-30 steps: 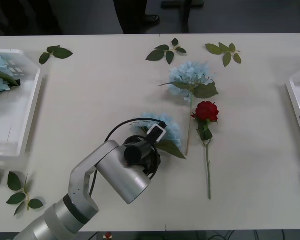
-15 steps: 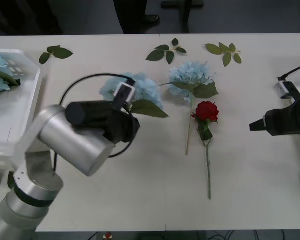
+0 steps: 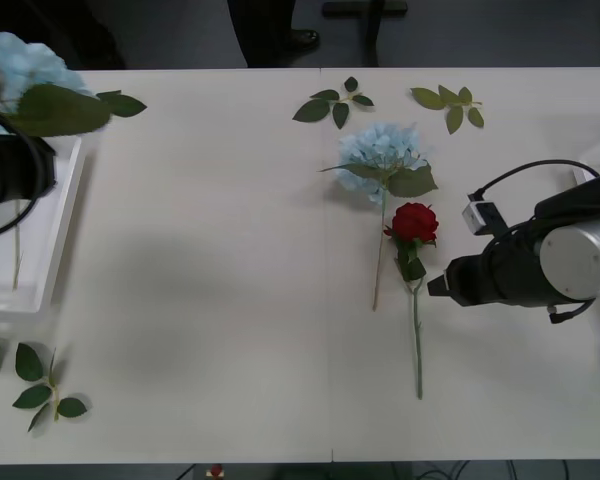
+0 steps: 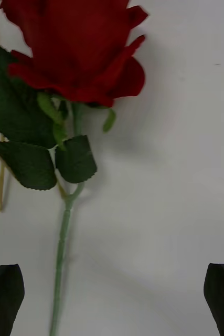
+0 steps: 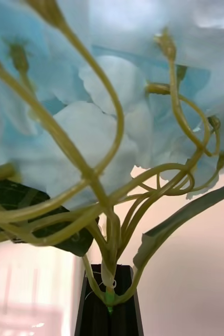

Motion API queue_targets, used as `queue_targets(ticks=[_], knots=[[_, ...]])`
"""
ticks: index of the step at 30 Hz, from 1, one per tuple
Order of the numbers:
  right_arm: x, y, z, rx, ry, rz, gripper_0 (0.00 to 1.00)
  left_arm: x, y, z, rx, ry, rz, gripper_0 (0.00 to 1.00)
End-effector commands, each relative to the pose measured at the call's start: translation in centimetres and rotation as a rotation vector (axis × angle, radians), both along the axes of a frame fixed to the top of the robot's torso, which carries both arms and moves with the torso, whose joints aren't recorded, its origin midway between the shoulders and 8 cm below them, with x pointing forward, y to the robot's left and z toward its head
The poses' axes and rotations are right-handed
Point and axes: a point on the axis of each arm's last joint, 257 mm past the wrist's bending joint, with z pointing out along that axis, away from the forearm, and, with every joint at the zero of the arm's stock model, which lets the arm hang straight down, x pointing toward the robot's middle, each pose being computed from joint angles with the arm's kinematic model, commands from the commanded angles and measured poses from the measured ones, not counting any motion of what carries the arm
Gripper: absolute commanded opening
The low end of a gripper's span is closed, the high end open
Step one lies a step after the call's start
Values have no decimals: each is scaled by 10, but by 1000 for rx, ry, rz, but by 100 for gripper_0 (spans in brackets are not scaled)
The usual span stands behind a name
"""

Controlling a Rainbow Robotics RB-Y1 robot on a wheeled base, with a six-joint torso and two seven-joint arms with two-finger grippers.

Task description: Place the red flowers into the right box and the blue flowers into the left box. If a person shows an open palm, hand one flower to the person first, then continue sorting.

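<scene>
My left gripper point(image 5: 109, 296) is shut on the stem top of a blue flower point(image 3: 25, 60), held up at the table's far left. Its head point(image 5: 117, 131) spreads just beyond the fingers, and its stem point(image 3: 17, 250) hangs over the left box point(image 3: 65, 200). My left wrist point(image 3: 15, 170) is above that box. A red flower point(image 3: 413, 221) lies mid-table, stem toward me, beside a second blue flower point(image 3: 380, 150). My right gripper point(image 3: 435, 285) is open just right of the rose stem point(image 4: 64, 236), low over the table, with the red head point(image 4: 75, 47) ahead. The right box is hidden behind my right arm.
Loose green leaf sprigs lie at the back centre point(image 3: 335, 103), back right point(image 3: 447, 103), back left point(image 3: 120, 103) and front left point(image 3: 45, 385). The white table point(image 3: 210, 300) is bare between the left box and the flowers.
My left arm has swung left and carried the blue flower from mid-table to above the left box. My right arm has come in from the right edge to the rose.
</scene>
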Motion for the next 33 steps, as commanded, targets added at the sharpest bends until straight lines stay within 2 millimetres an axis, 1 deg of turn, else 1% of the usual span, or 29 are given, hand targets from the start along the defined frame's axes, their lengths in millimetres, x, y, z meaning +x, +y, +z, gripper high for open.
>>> queue_targets(ticks=[1,2,4,6,8,13,20,24,27,29,32,33], knots=[[10,20,9,7,-50,-14,100,-4,54,20,18,-11,30,0],[8,26,5,-2,-49,-9,100,-4,75,22,16,-9,42,0],[8,30,3,-12,-50,-3,100,-4,96,22,23,-6,56,0],[5,38,-4,-16,-42,7,100,-2,125,22,39,-6,76,0],[5,45,-9,-13,-42,15,100,1,149,21,56,-9,96,0],[8,52,-25,-12,-44,21,100,5,195,13,68,-11,132,0],[11,51,-41,-17,-33,15,100,16,234,1,55,-46,171,0],[12,48,-49,-24,-29,9,100,27,259,-12,60,-70,195,0],[11,49,-51,-32,-27,13,100,35,270,-19,64,-88,207,0],[10,50,-52,-34,-24,13,100,37,277,-24,66,-88,214,0],[10,50,-56,-45,-19,15,100,43,282,-32,68,-94,219,0],[11,51,-58,-45,-20,15,100,46,283,-37,68,-93,220,0]])
